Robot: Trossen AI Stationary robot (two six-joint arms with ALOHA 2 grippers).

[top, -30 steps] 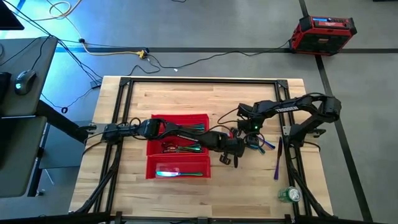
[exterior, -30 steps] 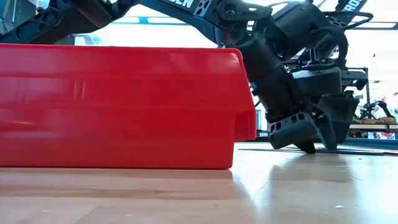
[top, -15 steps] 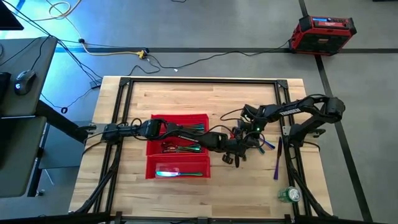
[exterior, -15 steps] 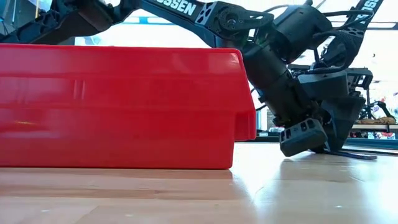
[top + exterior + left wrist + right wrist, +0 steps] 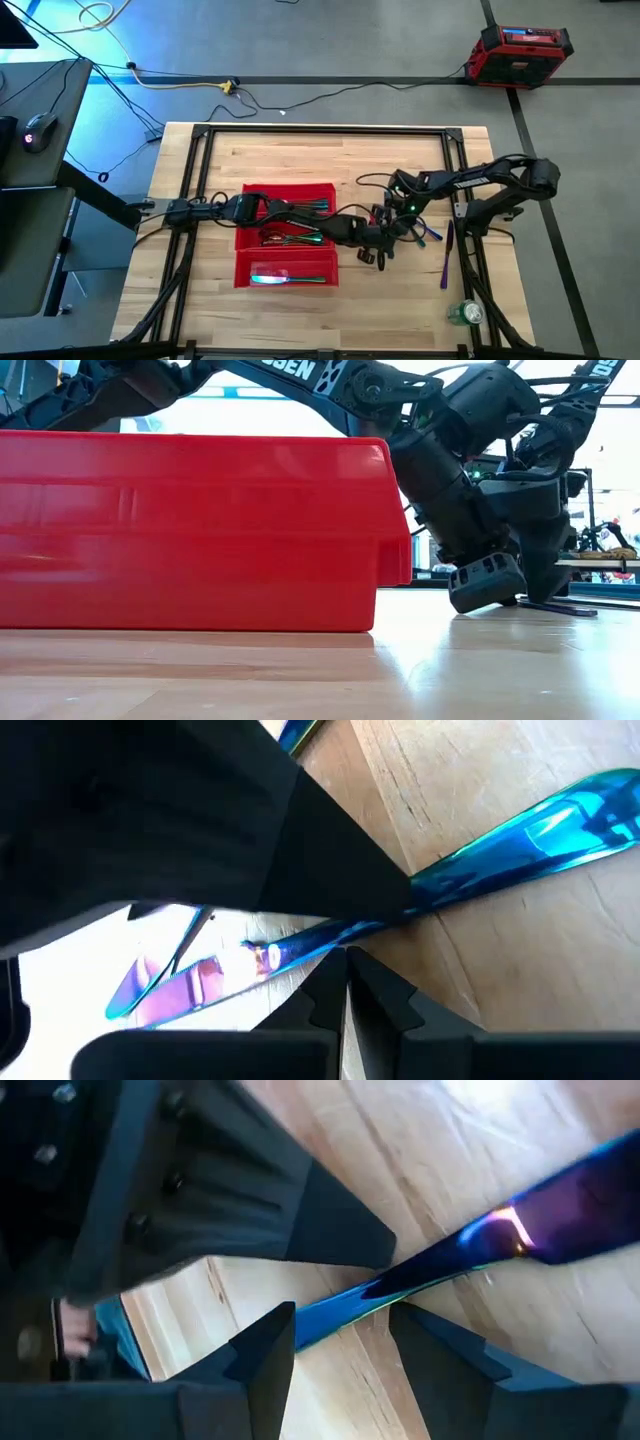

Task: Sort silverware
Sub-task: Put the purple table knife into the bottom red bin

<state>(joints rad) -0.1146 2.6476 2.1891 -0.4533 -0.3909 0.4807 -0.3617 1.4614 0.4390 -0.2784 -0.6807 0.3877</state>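
Note:
The red tray [image 5: 241, 262] holds silverware in its compartments [image 5: 290, 279]. My left arm reaches across it toward the table's right. My left gripper [image 5: 378, 252] [image 5: 346, 958] is shut, with its tips low on the wood [image 5: 487, 582]. A blue iridescent piece [image 5: 520, 840] lies flat on the table right in front of those tips. My right gripper [image 5: 403, 222] [image 5: 340, 1330] is open and slants down. Its two fingers [image 5: 265, 1350] stand on either side of the same blue piece [image 5: 560, 1220], without plainly touching it. My left gripper's shut fingertips [image 5: 330, 982] meet the near edge of the blue piece's narrow stem [image 5: 375, 928], slanting down from the tray's side and lying across it. The piece lies on the wood. Whether the stem is pinched or only pressed, I cannot tell.
A few more loose pieces [image 5: 428, 236] lie just right of the grippers. A purple piece [image 5: 446, 256] lies beside the right frame rail [image 5: 462, 230]. A green can [image 5: 465, 313] stands at the near right corner. The tray's tall wall [image 5: 200, 530] fills the left of the low view.
My right gripper has rolled about its own axis and sunk a little toward the blue piece, staying open. The blue piece and the tray have stayed where they were.

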